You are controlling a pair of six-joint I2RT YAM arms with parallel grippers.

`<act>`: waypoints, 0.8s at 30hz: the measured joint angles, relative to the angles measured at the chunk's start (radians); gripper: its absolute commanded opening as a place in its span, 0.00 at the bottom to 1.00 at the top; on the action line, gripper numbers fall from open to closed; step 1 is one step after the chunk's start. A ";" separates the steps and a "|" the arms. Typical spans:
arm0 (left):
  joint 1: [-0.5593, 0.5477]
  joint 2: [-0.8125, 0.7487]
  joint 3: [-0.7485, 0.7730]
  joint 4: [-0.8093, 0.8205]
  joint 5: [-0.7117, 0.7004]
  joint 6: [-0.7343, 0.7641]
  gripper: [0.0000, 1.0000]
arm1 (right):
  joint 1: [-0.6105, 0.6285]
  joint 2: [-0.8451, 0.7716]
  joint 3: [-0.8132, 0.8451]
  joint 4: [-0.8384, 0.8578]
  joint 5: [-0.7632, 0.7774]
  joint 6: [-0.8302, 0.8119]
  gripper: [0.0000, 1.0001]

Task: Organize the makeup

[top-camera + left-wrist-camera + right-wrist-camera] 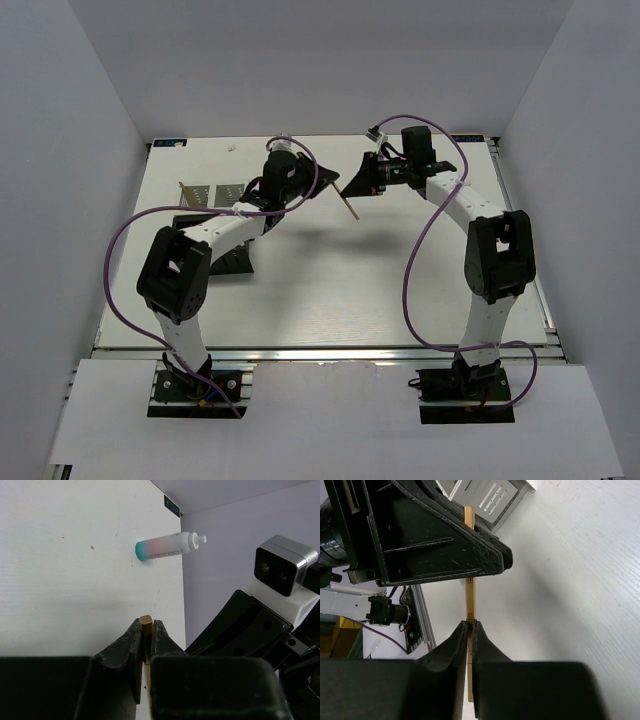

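A thin wooden stick (347, 206) hangs between my two grippers above the table's back middle. My left gripper (333, 180) is shut on its one end, which pokes just past the jaw tips in the left wrist view (146, 622). My right gripper (352, 188) is shut on the same stick lower down (470, 605). In the right wrist view the stick passes behind the left gripper's black fingers (445, 545). A small white-blue bottle (167, 546) stands upright on the table near the wall. The discs and black-and-red sticks are out of view.
The black organizer box (228, 262) sits at the left, mostly hidden under my left arm. Another wooden stick (183, 197) stands up at its far left. Two grey slotted plates (200, 192) lie behind it. Walls close in the table on three sides.
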 measured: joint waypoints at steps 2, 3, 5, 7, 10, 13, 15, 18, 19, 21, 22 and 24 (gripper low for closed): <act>0.000 0.000 0.002 -0.003 0.002 0.002 0.01 | 0.000 0.000 0.000 0.002 0.000 0.012 0.29; 0.000 0.000 0.002 -0.004 0.003 0.005 0.00 | 0.000 0.000 0.000 0.005 0.000 0.018 0.48; 0.000 0.000 0.006 -0.021 0.002 0.018 0.00 | 0.000 0.000 -0.001 0.009 0.003 0.022 0.57; 0.000 -0.001 0.020 -0.053 -0.007 0.047 0.00 | 0.000 0.000 -0.002 0.015 0.006 0.020 0.63; 0.009 -0.003 0.069 -0.134 -0.044 0.120 0.00 | -0.002 -0.002 -0.002 0.014 0.015 0.006 0.63; 0.037 -0.039 0.111 -0.226 -0.114 0.216 0.00 | -0.008 -0.016 -0.016 0.011 0.027 -0.018 0.54; 0.073 -0.086 0.116 -0.285 -0.183 0.277 0.00 | -0.018 -0.032 -0.028 0.003 0.035 -0.042 0.33; 0.138 -0.177 0.113 -0.375 -0.329 0.376 0.00 | -0.037 -0.058 -0.044 -0.014 0.044 -0.095 0.00; 0.163 -0.213 0.106 -0.394 -0.393 0.410 0.00 | -0.043 -0.068 -0.051 -0.019 0.049 -0.110 0.00; 0.200 -0.289 0.077 -0.417 -0.526 0.472 0.00 | -0.054 -0.085 -0.067 -0.027 0.057 -0.136 0.00; 0.210 -0.315 0.064 -0.421 -0.567 0.491 0.00 | -0.058 -0.093 -0.076 -0.028 0.060 -0.145 0.00; 0.240 -0.384 0.019 -0.424 -0.671 0.547 0.00 | -0.064 -0.107 -0.093 -0.032 0.064 -0.165 0.00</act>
